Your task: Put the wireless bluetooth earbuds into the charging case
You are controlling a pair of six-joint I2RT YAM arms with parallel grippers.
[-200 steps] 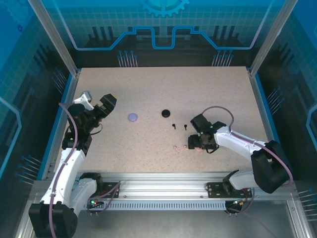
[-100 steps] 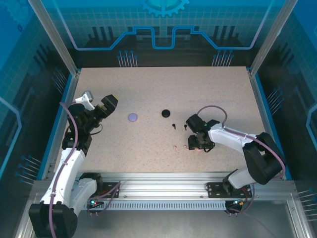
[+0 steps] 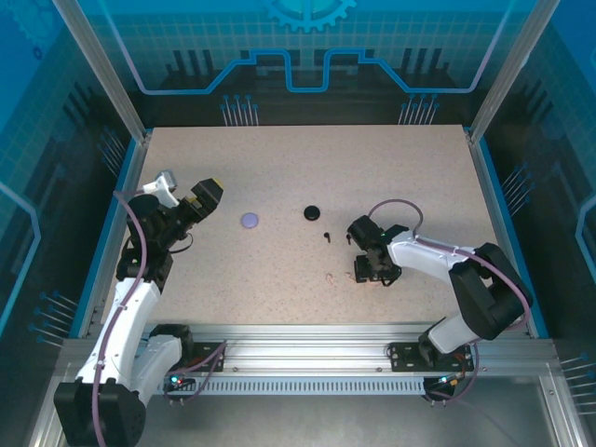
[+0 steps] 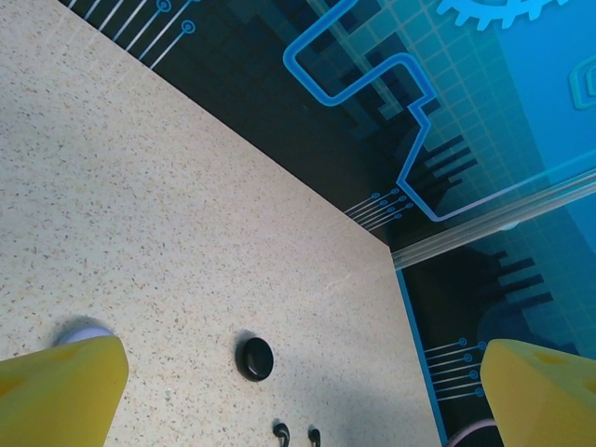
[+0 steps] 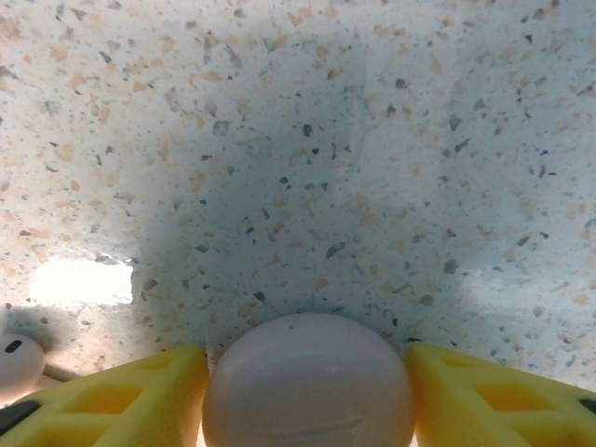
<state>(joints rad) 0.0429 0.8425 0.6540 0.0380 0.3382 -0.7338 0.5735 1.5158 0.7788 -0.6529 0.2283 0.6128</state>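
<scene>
A round pale pink charging case [image 5: 307,391] lies on the table between the yellow fingers of my right gripper [image 5: 307,361], which touch it on both sides. From above, that gripper [image 3: 368,272] is low over the case at centre right. A pale pink earbud [image 5: 17,363] lies just left of it, also seen as a pink earbud [image 3: 331,276] on the table. Two black earbuds [image 4: 280,431] lie below a black case [image 4: 254,358]. A lilac case [image 3: 250,220] sits further left. My left gripper [image 3: 205,196] hangs open and empty, raised at the left.
The speckled table [image 3: 307,158] is bounded by a blue rim and an aluminium frame [image 3: 489,130]. A rail [image 3: 307,340] runs along the near edge by the arm bases. The black case [image 3: 311,213] and one black earbud [image 3: 327,235] lie just up-left of the right gripper.
My right gripper has lowered slightly and its fingers have closed in onto the pale pink case. The left arm has not moved.
</scene>
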